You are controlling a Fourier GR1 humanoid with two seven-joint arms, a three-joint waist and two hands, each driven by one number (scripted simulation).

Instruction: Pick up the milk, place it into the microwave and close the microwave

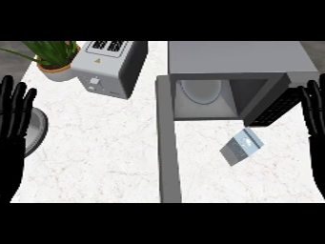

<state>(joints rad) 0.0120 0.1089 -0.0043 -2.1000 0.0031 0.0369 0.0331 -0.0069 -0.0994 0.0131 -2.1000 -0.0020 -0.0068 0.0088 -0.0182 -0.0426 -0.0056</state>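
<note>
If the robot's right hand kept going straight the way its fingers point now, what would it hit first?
The right hand points toward the counter's far edge, fingers straight. Likely nothing: its line passes just right of the grey microwave and its black control panel. Depth is unclear, so a brush against the panel's side is possible.

The round grey rim (38,131) at the left is partly hidden behind the left hand (3,143). The potted plant (54,57) and toaster (112,66) are cut off at their tops.

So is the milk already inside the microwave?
No, the milk lies on the counter in front of the open microwave, with neither hand touching it.
</note>
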